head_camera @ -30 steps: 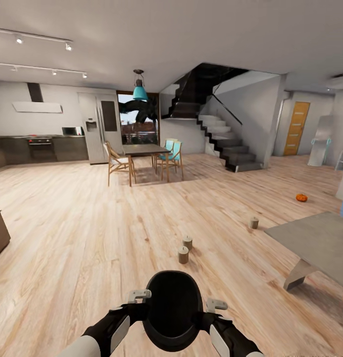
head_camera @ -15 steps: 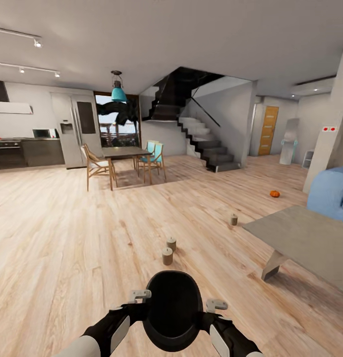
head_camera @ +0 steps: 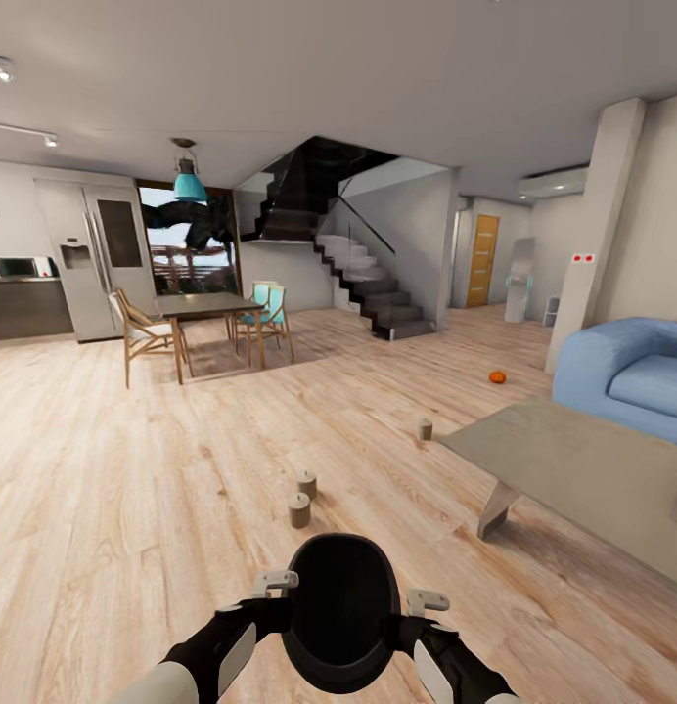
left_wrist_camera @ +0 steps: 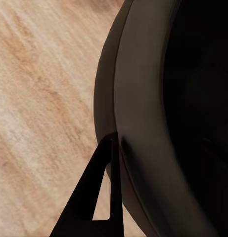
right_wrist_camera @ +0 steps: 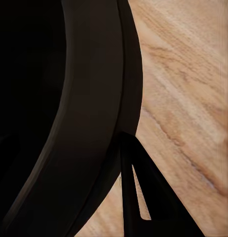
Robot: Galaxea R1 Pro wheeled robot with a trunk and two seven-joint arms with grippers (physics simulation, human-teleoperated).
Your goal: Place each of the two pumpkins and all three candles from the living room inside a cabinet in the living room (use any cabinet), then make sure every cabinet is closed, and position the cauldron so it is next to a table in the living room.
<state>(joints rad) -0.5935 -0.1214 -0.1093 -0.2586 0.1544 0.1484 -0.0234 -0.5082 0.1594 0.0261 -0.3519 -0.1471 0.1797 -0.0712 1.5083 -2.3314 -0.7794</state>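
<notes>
Where wooden floor (head_camera: 133,469) spreads, candles (head_camera: 299,509), table (head_camera: 583,469), pumpkin (head_camera: 497,376)

The head camera looks forward and down from above both arms, over the black cauldron (head_camera: 340,611) and across the wood floor (head_camera: 162,460) to the far stairs (head_camera: 363,284). Each of the 2 wrist cameras sits very near the cauldron's wall (left_wrist_camera: 158,123), looking along a finger (left_wrist_camera: 94,202); all 3 views share cauldron and floor
</notes>
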